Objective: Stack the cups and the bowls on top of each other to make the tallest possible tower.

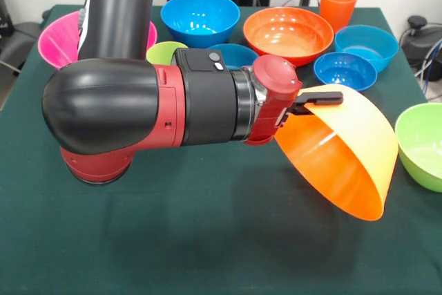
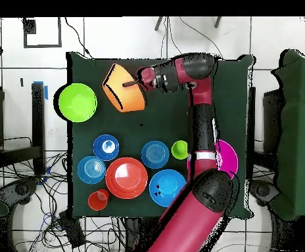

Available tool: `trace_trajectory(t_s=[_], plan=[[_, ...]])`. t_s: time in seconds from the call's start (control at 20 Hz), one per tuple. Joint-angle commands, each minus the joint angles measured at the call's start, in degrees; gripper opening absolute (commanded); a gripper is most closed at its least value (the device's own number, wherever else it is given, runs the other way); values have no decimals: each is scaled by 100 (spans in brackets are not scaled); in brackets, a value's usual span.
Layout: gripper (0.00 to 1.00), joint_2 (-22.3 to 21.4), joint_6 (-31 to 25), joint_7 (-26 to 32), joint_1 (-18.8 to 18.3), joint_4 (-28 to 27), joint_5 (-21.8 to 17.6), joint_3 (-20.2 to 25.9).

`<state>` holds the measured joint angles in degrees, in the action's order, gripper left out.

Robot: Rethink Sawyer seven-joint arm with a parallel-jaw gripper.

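Counting 8 bowls [image 1: 290, 34], 2 cups [image 1: 338, 5]

From my end the desk [image 1: 207, 240] is covered w/ dark green cloth, matt, faintly wrinkled. The large light-orange bowl [image 1: 345, 164] reads as thin glossy plastic, smooth, light glowing through its wall. Behind it, the red-orange bowl [image 1: 288, 32] is shiny plastic w/ bright glare spots inside; the blue bowls [image 1: 200, 15] next to that look equally slick. The lime-green bowl [image 1: 423, 144] beside the light-orange one is smooth plastic, softer sheen. The orange cup [image 1: 338, 1] behind the red-orange bowl looks plastic, duller. Arm [image 1: 138, 108] shells: hard glossy plastic, red & black, approx. satin on the black parts.
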<state>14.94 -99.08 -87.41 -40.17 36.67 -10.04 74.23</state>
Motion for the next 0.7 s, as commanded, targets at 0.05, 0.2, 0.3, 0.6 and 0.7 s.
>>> trace_trajectory(t_s=[0.05,0.2,0.3,0.6,0.7], plan=[[0,246,-422,2029,206,-604,-209,-450],[0,272,-607,2137,262,-788,-298,-427],[0,309,-734,2247,294,-946,-392,-401],[0,358,-962,2461,310,-1200,-596,-343],[0,370,-1031,2520,320,-1259,-637,-325]])
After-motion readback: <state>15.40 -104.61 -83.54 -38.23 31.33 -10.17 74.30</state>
